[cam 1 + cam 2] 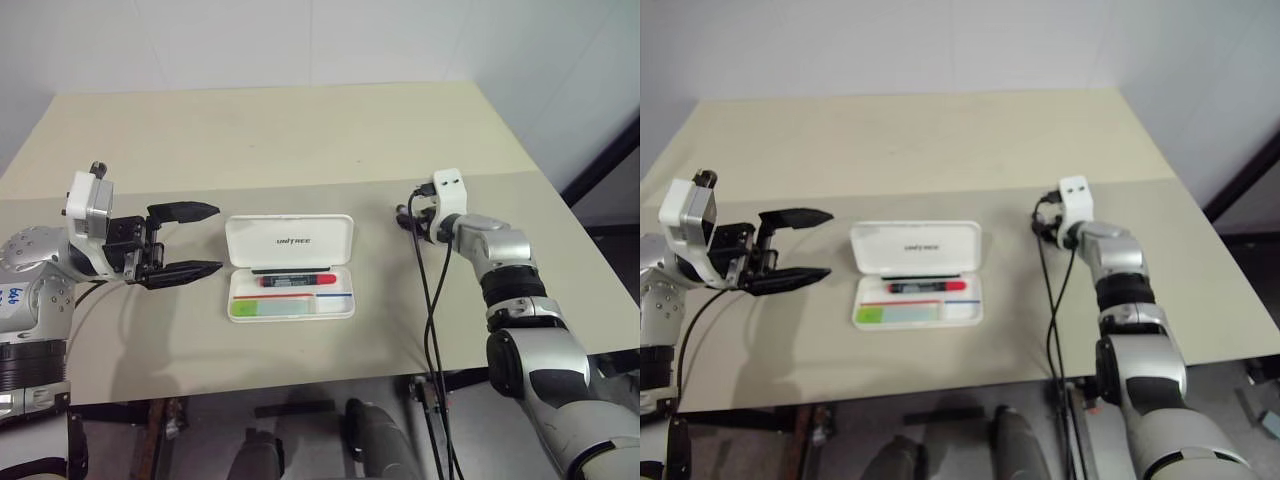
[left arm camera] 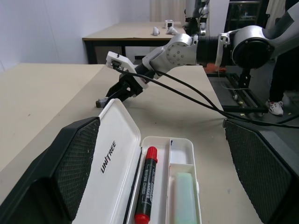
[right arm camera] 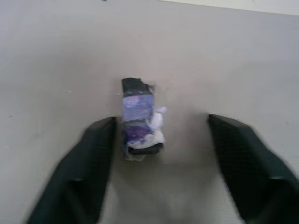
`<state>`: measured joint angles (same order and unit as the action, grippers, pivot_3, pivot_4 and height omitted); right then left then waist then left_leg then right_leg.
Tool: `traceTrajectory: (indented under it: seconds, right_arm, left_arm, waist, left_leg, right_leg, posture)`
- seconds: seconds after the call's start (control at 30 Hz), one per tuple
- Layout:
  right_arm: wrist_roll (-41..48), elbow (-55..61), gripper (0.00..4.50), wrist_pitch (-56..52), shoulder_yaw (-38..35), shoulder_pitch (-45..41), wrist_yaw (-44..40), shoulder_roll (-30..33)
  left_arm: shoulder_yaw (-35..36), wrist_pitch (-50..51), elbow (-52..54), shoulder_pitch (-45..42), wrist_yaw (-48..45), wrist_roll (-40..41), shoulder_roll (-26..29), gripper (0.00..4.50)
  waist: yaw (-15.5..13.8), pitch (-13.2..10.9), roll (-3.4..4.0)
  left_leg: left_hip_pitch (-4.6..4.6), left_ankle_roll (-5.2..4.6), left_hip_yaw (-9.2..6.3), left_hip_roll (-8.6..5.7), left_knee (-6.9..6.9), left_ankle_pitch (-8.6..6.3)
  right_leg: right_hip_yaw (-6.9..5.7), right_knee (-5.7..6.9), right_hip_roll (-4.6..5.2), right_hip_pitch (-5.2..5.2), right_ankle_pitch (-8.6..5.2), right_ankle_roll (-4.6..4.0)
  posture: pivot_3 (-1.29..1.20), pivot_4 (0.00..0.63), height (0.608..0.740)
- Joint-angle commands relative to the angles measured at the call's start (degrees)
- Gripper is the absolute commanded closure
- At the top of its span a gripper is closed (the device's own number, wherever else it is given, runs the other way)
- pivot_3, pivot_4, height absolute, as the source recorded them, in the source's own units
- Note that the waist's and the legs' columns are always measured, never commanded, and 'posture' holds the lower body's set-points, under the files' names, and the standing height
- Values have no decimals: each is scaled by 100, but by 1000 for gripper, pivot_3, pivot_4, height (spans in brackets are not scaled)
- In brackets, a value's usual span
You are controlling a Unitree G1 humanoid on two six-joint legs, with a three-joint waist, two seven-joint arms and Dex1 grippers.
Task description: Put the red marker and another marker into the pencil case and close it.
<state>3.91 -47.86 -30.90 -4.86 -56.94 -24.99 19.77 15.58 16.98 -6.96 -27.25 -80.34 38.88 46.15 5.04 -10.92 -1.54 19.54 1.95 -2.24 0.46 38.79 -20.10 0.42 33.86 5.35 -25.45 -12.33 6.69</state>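
Observation:
The pencil case (image 1: 290,240) lies open in the middle of the table, its white lid tilted up at the back. Inside, the red marker (image 1: 297,281) lies along the hinge side, and the pale green highlighter (image 1: 270,308) lies in the front compartment. Both also show in the left wrist view, the red marker (image 2: 147,182) beside the highlighter (image 2: 186,198). My left gripper (image 1: 215,238) hovers open just left of the case, pointing at it. Right of the case, my right gripper (image 3: 161,121) is low over the table. Its fingers stand apart around a small blue-and-black object (image 3: 138,116), which lies closer to one finger.
Black cables (image 1: 430,300) hang from my right arm down over the table's front edge. The beige table (image 1: 300,140) runs far back to a white wall. In the left wrist view, a second table (image 2: 140,30) stands behind, and a person's shoe (image 2: 275,107) is on the floor.

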Motion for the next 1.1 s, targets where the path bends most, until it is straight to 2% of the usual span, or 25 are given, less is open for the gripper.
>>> traceTrajectory:
  seconds: [0.03,0.17,0.2,0.43,0.63,0.8,0.87,1.1]
  right_arm:
    - [18,-444,2646,-112,132,135,-156,-265]
    - [-13,-462,3984,-47,141,77,-154,-245]
    - [-17,-438,4135,-14,135,55,-149,-234]
    - [124,252,4136,-10,66,-51,-308,-84]
    - [416,1919,4136,-452,100,129,-717,52]
    - [671,3223,4136,-1000,187,256,-990,234]
    - [823,3712,4136,-1232,187,269,-1105,333]
    - [1954,5735,4136,-2314,200,505,-2022,930]
  left_arm:
    - [173,17,322,104,68,66,110,0]
    - [217,26,424,210,118,100,100,0]
    - [225,30,442,228,137,107,90,0]
    - [220,39,612,363,225,186,-16,0]
    - [169,26,755,468,283,248,-165,0]
    - [159,0,866,594,286,313,-291,0]
    - [160,-7,906,647,261,330,-330,0]
    - [255,-57,1015,852,68,533,-402,0]
  waist:
    - [5,2,-3]
    - [-1,4,-6]
    - [-4,4,-6]
    - [-9,1,-2]
    - [-50,-12,20]
    - [-99,-12,19]
    - [-154,-12,19]
    - [-261,-12,20]
  left_leg:
    - [-7,0,7,6,-7,0]
    - [-23,2,21,22,-16,1]
    - [-26,3,24,25,-16,1]
    - [-27,3,29,37,-18,2]
    - [-13,6,34,39,-54,4]
    - [71,18,37,35,-45,10]
    - [78,19,38,35,-46,11]
    - [78,14,40,36,-49,8]
  right_leg:
    - [2,1,-4,0,0,-4]
    - [7,2,-18,2,5,-19]
    - [10,2,-21,3,7,-23]
    - [24,-1,-41,1,12,-29]
    - [33,-12,-47,-25,11,-30]
    - [32,-9,-40,-110,12,-28]
    - [29,-11,-40,-117,12,-27]
    - [27,-19,-41,-115,12,-27]
  posture:
    - [0,150,740]
    - [0,150,740]
    - [0,150,740]
    - [0,150,740]
    - [0,150,740]
    - [0,150,740]
    - [0,150,740]
    - [0,150,740]
